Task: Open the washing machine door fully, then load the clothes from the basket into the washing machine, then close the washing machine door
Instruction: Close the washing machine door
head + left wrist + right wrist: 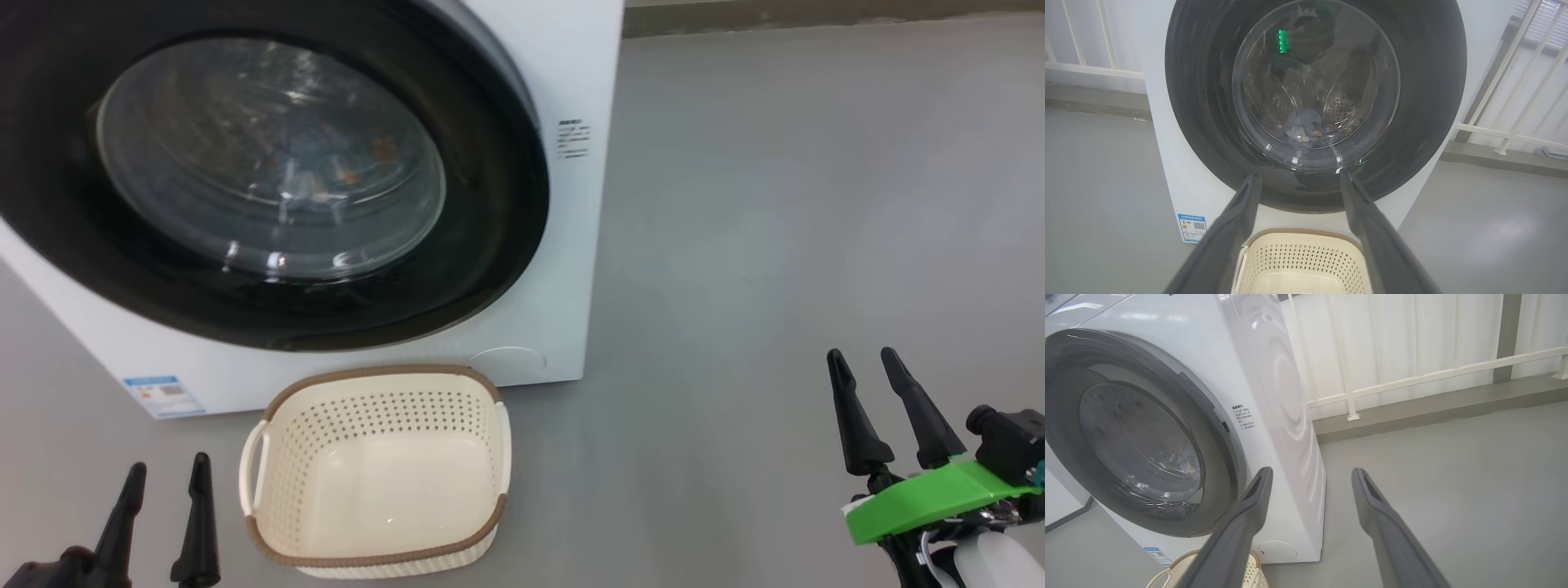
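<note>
A smooth, glossy grey floor spreads wide. Along its far edge runs a low grey kerb carrying a white metal railing, with pale white sheeting behind.

i see washing machine door shut, glossy black rim, dead ahead of my left gripper. clothes, blue bundle, in the drum behind the glass. basket upright, empty, just right of that gripper, near washing machine front.

Basket in front of washer w/ clothes inside.
</note>
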Controlling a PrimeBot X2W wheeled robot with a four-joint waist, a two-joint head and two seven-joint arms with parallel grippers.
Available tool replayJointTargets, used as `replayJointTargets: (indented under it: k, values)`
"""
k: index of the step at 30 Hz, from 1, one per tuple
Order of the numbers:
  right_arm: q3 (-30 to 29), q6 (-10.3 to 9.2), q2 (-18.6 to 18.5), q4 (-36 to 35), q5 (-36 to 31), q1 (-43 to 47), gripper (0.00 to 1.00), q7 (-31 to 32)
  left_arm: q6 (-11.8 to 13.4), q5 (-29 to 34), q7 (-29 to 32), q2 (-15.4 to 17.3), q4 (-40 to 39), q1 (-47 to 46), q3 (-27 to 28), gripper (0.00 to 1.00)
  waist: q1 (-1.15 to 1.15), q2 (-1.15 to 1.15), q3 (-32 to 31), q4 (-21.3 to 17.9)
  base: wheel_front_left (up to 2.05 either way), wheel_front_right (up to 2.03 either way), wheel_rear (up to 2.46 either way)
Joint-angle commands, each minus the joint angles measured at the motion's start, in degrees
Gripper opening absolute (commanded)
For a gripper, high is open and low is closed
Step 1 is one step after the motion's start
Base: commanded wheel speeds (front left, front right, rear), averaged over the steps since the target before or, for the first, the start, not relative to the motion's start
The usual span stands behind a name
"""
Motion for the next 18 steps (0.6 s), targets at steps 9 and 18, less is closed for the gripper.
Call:
replayJointTargets:
  k: [9, 18]
  values:
    - [0.3, 0.00, -1.9, -2.3, 0.1, 2.4, 1.00, -0.3, 0.0, 0.7, -0.4, 2.1, -0.8, 1.4, 4.4, 1.00, 0.00, 0.00, -2.3, -4.9, 0.00, 0.00, 0.00]
    - [-0.9, 0.00, -1.8, -2.4, 0.0, 3.7, 1.00, -0.3, 0.0, 0.9, -0.4, 2.3, -1.0, 2.4, 5.3, 1.00, 0.00, 0.00, -2.9, -5.1, 0.00, 0.00, 0.00]
